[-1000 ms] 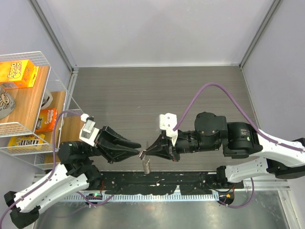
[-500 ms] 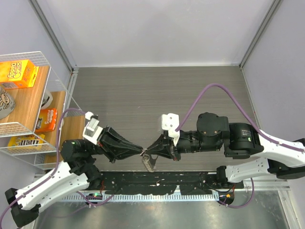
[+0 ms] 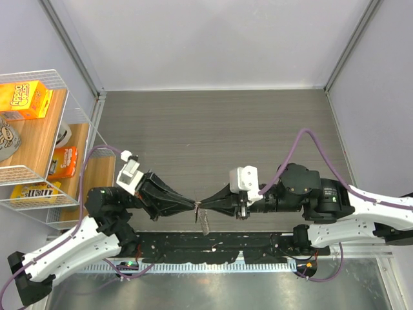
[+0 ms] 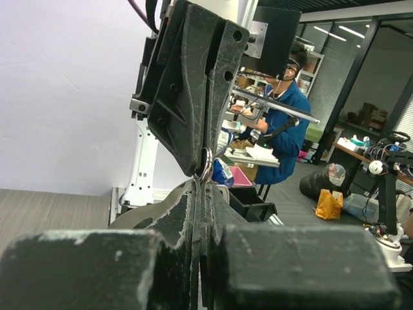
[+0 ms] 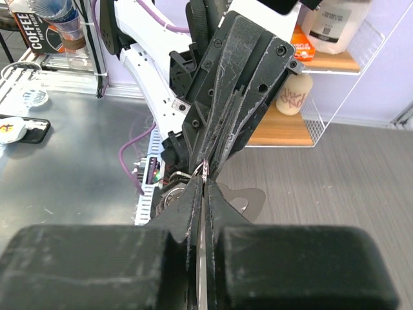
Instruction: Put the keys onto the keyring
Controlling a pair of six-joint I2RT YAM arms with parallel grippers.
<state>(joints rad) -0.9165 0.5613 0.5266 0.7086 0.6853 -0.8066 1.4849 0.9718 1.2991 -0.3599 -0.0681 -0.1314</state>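
My two grippers meet tip to tip above the near middle of the table. The left gripper [image 3: 192, 205] [image 4: 201, 185] is shut, and a small silver ring of the keyring [image 4: 205, 165] [image 5: 204, 169] stands right at its tips. The keyring's glittery strip [image 3: 204, 222] hangs down from that meeting point. The right gripper [image 3: 204, 205] [image 5: 203, 182] is shut on the ring, and a flat silver piece [image 5: 201, 258] that looks like a key hangs below. No other keys show.
A wire shelf [image 3: 77, 110] with an orange box [image 3: 24, 98] and other packets stands at the left edge. A black rail [image 3: 213, 248] runs along the near edge between the arm bases. The right arm's purple cable [image 3: 290, 155] arches above the table.
The left gripper's jaws have closed at the ring. The right gripper has turned a little, while the fingertips and the hanging strip have stayed almost in place.
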